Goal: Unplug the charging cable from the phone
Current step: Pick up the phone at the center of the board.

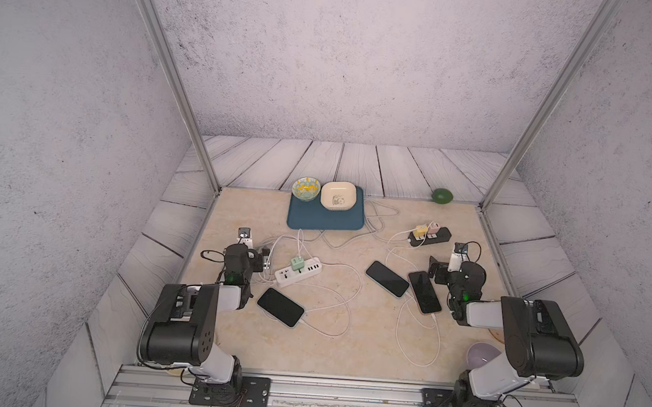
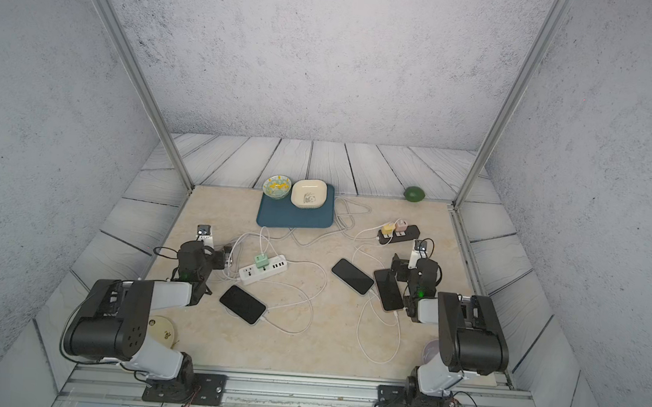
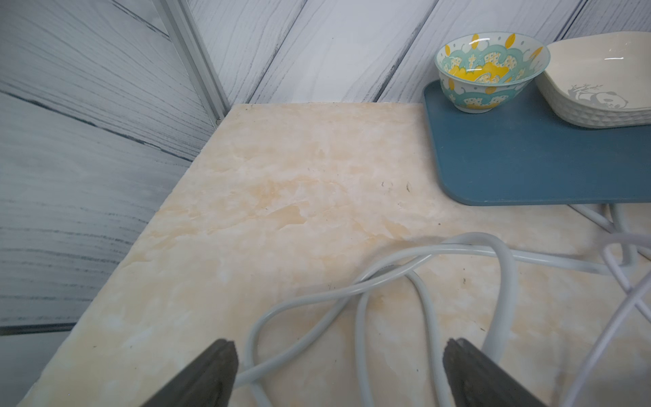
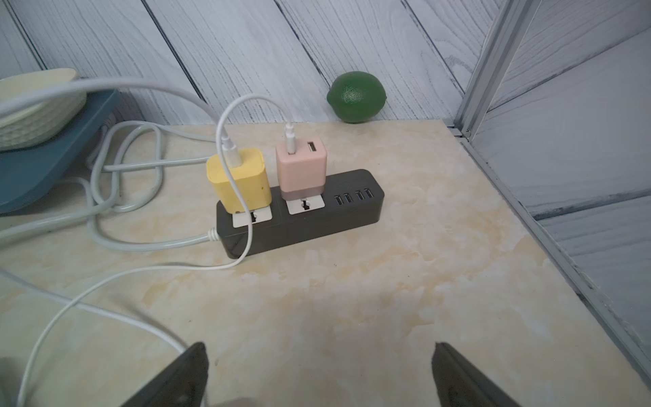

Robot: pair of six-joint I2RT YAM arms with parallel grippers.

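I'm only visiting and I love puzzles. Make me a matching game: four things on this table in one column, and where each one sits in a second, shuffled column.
Things
1. green charger
2. yellow charger
3. patterned bowl
4. lime

Places
A. on the blue tray
B. plugged into the black power strip
C. by the wooden back wall
D. plugged into the white power strip

Pairs: 1-D, 2-B, 3-A, 4-C
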